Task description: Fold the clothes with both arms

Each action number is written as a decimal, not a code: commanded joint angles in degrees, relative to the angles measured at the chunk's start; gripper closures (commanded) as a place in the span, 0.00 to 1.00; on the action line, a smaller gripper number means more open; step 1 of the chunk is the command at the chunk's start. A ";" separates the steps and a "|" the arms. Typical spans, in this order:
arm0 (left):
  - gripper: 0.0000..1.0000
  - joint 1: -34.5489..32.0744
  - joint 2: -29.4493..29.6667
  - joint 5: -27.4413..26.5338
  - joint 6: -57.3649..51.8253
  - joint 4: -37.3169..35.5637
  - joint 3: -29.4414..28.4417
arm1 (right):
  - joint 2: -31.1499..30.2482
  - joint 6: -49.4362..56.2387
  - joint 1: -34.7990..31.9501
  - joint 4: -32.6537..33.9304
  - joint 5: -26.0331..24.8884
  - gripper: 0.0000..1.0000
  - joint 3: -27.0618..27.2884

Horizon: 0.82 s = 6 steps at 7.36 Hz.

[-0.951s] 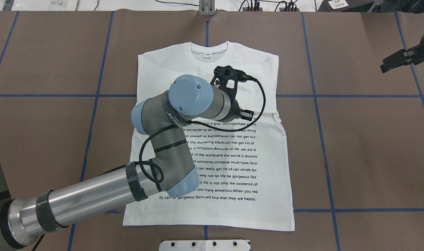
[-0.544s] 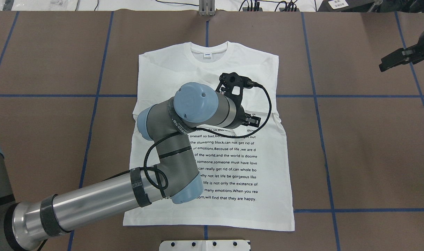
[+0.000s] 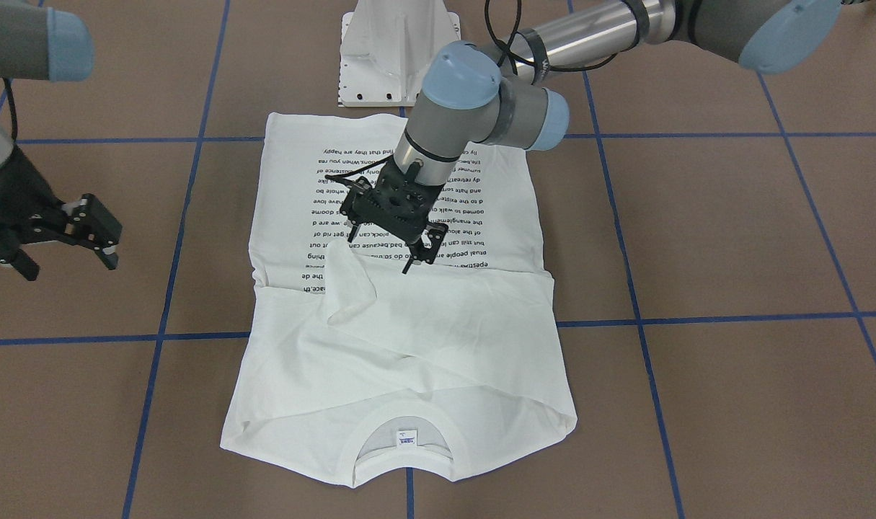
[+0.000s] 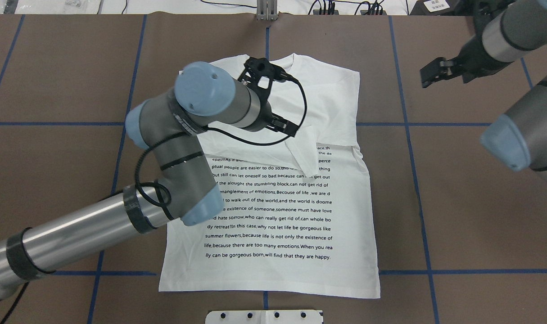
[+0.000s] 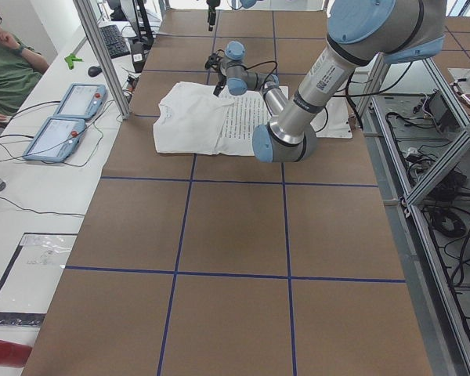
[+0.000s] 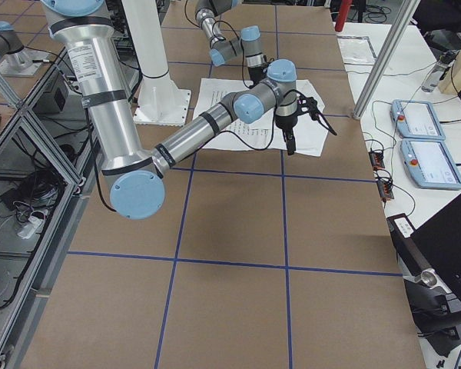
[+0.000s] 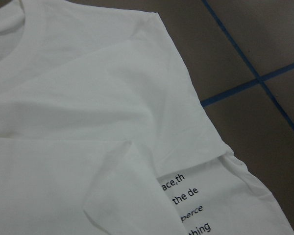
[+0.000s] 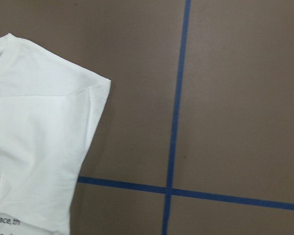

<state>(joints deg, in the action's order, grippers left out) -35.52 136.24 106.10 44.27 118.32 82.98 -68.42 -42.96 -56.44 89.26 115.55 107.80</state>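
- White long-sleeved shirt: you see it spread flat in the middle of the brown table. Its neckline is at the far side and its hem is near the white pedestal base. The text block faces up.
- Folded layer: a plain white layer lies across the chest and hides the top lines of text. A loose sleeve end slants over the right part of the first lines.
- Neck label: look for it inside the neckline in the front-facing view.
- Left arm: it enters from the near left and bends over the shirt's left half.
- Left pincer: it hangs over the chest, just to the far left of the sleeve end. Its jaws are spread with nothing between them.
- Right pincer: it is off the shirt, well to the right, over bare table about level with the shoulders. Its jaws are spread and empty.
- Right wrist view: you see the shirt's right shoulder corner beside a blue tape cross.
- Side view: a person in a green top sits beyond the far edge, near two control tablets.
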 commanded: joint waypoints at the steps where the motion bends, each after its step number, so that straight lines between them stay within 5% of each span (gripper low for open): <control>1: 0.00 -9.79 -7.62 8.40 -11.33 -0.90 4.36 | 7.04 -12.71 10.51 0.47 -7.85 0.00 -2.68; 3: 0.00 -18.40 -14.49 14.10 -25.65 -0.73 6.84 | 15.27 -19.68 18.87 5.10 -18.19 0.00 -8.01; 6: 0.00 -20.73 -16.62 16.25 -30.56 -0.38 6.84 | 29.98 -24.89 23.47 7.42 -24.91 0.01 -27.77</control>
<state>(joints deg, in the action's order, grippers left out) -55.66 120.24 121.85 14.86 117.75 89.77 -43.65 -66.12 -34.67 96.32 93.64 87.91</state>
